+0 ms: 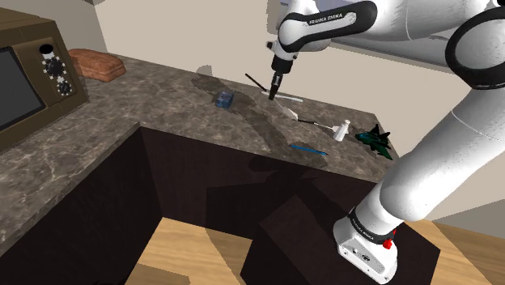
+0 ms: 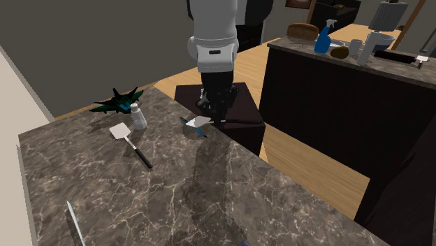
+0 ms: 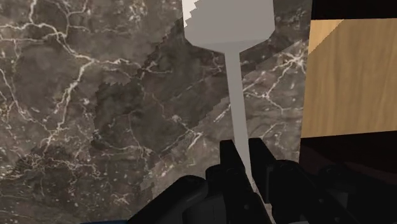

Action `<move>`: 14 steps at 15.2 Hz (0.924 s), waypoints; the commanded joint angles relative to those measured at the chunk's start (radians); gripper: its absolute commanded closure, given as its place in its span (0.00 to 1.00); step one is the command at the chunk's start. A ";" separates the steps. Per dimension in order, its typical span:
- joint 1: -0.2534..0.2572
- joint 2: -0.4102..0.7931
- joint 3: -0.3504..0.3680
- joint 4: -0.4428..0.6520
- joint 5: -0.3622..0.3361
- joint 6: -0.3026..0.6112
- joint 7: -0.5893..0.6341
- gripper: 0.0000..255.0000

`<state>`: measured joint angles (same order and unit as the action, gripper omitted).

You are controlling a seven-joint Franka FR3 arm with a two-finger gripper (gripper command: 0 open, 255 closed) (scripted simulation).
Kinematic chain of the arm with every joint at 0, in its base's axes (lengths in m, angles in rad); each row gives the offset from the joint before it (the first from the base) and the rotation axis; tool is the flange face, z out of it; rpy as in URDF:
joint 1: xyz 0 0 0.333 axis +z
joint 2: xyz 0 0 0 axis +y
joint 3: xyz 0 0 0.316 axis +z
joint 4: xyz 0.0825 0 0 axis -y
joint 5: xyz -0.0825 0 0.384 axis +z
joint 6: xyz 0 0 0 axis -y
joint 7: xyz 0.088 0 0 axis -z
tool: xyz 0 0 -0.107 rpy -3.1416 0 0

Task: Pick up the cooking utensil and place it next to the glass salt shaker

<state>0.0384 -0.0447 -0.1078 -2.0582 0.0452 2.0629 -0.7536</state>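
My gripper is shut on the thin grey handle of a utensil. Its broad pale head reaches out beyond the fingertips, over the dark marble counter and close to the counter's edge. In the shoulder view the gripper points straight down over the counter. The small pale salt shaker stands upright towards that view's right, apart from the gripper. In the second exterior view a spatula with a white head and a black handle lies on the counter right beside the shaker.
A dark green spiky object lies beyond the shaker. A blue pen-like stick rests at the counter's edge, and a small blue box sits further in. A brown appliance and a brown loaf-like object stand at the shoulder view's left.
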 commanded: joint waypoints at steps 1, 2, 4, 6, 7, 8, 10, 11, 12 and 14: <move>-0.014 -0.059 -0.014 -0.066 -0.007 0.006 -0.025 1.00; -0.021 -0.091 -0.021 -0.100 -0.012 0.008 -0.037 1.00; -0.036 -0.152 -0.037 -0.165 -0.023 0.011 -0.062 1.00; -0.052 -0.213 -0.055 -0.226 -0.036 0.011 -0.088 1.00; -0.061 -0.243 -0.064 -0.255 -0.043 0.009 -0.101 1.00; -0.071 -0.273 -0.073 -0.282 -0.051 0.007 -0.114 1.00; -0.091 -0.332 -0.093 -0.334 -0.069 0.000 -0.141 1.00; -0.102 -0.362 -0.103 -0.358 -0.079 -0.005 -0.155 1.00; -0.113 -0.391 -0.114 -0.382 -0.089 -0.011 -0.170 1.00; -0.138 -0.448 -0.136 -0.425 -0.111 -0.024 -0.199 1.00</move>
<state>-0.0859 -0.4575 -0.2326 -2.4540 -0.0535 2.0447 -0.9374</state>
